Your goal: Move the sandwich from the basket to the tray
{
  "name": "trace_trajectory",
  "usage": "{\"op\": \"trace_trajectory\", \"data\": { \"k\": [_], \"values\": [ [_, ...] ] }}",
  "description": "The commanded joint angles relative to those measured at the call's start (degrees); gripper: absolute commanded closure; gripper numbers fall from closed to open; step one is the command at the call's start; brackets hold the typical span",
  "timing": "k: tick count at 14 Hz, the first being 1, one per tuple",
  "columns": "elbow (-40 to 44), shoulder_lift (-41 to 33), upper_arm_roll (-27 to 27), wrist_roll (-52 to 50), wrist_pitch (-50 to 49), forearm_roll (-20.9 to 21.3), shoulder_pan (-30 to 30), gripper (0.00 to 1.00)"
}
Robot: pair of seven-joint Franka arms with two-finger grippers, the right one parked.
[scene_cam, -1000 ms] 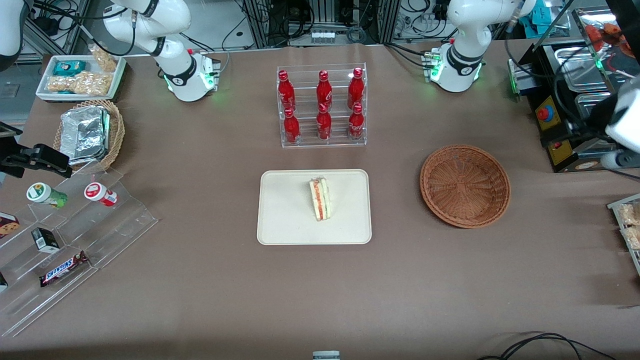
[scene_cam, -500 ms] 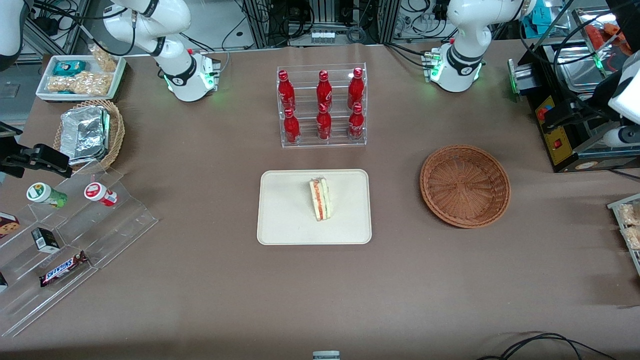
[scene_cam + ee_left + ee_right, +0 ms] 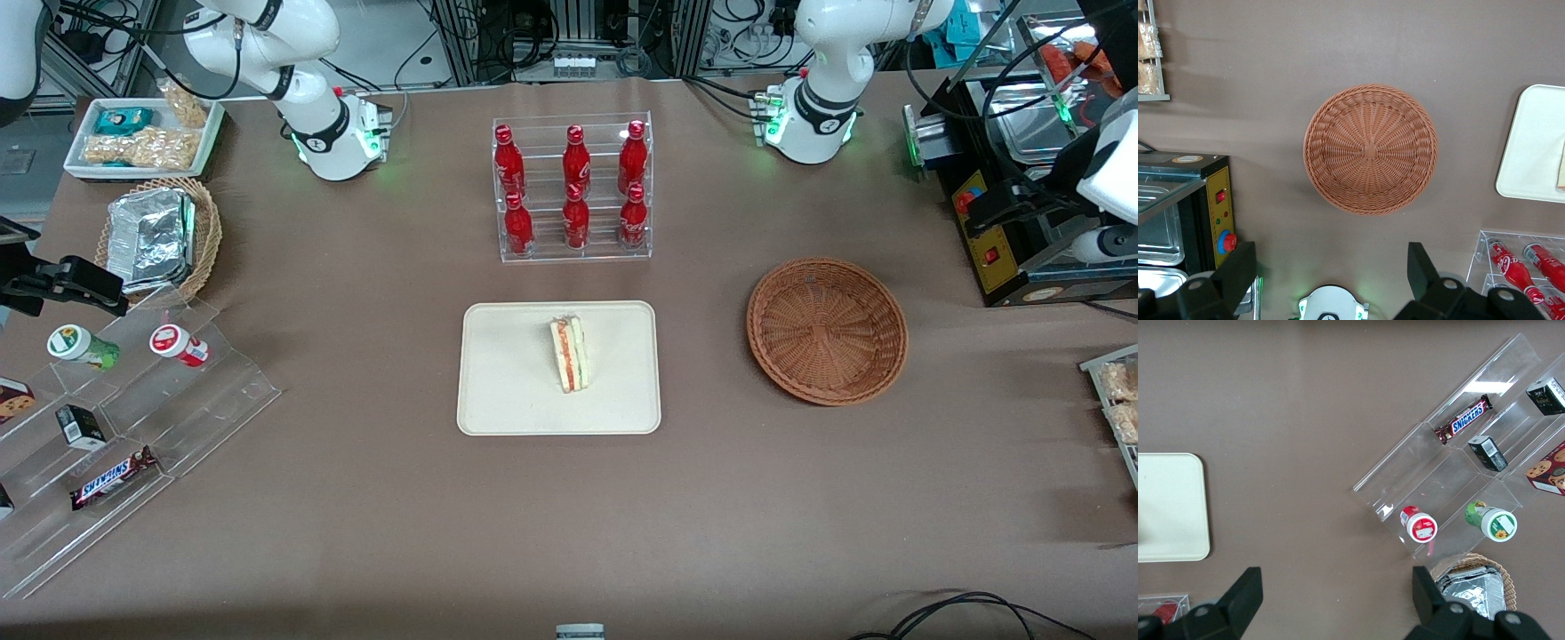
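The sandwich [image 3: 569, 356] stands on its edge on the cream tray [image 3: 498, 400], near the tray's middle. Only its edge shows in the left wrist view [image 3: 1561, 167], on the tray [image 3: 1531, 143]. The reddish-brown basket [image 3: 827, 331] is empty and sits beside the tray, toward the working arm's end. It also shows in the left wrist view [image 3: 1370, 148]. My left gripper [image 3: 1331, 263] is open and empty. It hangs high above the table at the working arm's end [image 3: 1000, 203], away from the basket.
A clear rack of red bottles [image 3: 573, 191] stands farther from the front camera than the tray. A black and steel appliance [image 3: 1005, 133] is near the gripper. A tan basket of foil packs [image 3: 156, 236] and a clear snack stand [image 3: 116, 400] lie toward the parked arm's end.
The left arm's wrist and gripper have shifted a little above the appliance at the working arm's end. The sandwich, tray and basket have not moved.
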Motion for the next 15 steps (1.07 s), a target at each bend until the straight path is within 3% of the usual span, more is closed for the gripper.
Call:
{"op": "trace_trajectory", "data": {
  "k": [1, 7, 10, 15],
  "values": [
    [0.08, -0.52, 0.01, -0.98, 0.58, 0.36, -0.54, 0.0],
    [0.35, -0.17, 0.01, -1.15, 1.72, -0.17, -0.54, 0.0],
    [0.35, 0.45, 0.01, -1.94, 2.16, -2.54, -0.63, 0.0],
    [0.17, 1.15, -0.52, -2.91, 7.08, -1.93, -0.71, 0.0]
  ]
}}
